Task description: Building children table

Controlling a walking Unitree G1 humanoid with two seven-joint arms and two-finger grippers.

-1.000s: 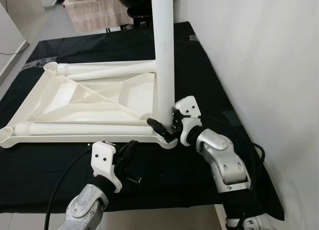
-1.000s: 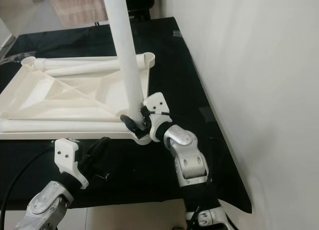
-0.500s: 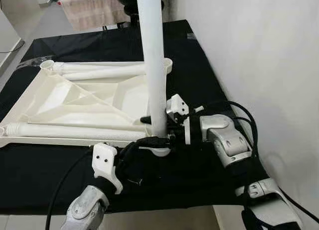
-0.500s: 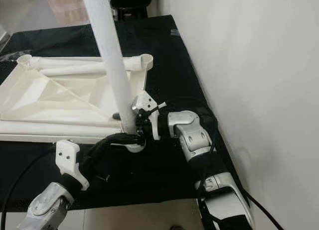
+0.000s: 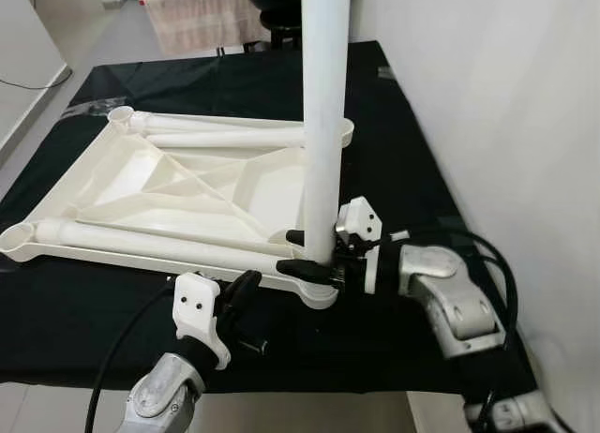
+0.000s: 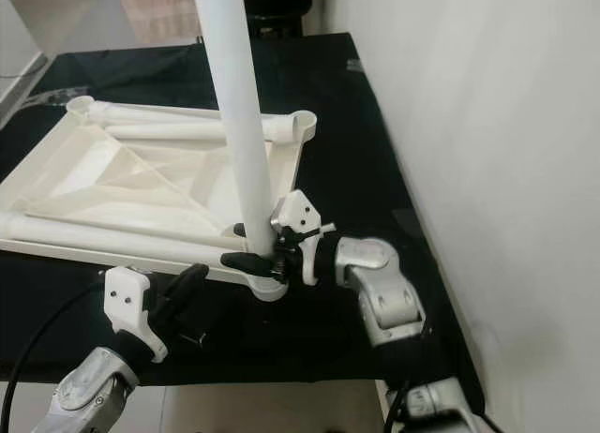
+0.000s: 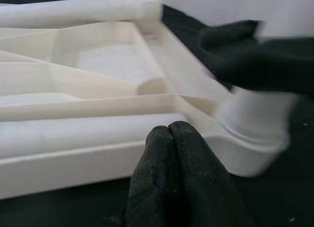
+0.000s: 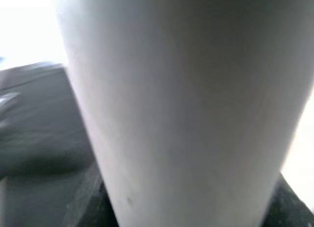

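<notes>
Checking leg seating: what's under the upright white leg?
The upright leg stands in the round corner socket of the upside-down tabletop, which lies on the black cloth. The right end effector grips the leg's base, hiding the joint, so seating depth can't be seen.

Over the last second the right pincer (image 5: pixel 302 253) has swung round the base of the upright white plastic tube leg (image 5: pixel 325 124), from gripping it at an angle to reaching in level from the side, 1 black finger (image 5: pixel 302 270) on either side just above the corner socket (image 5: pixel 314 291).
</notes>
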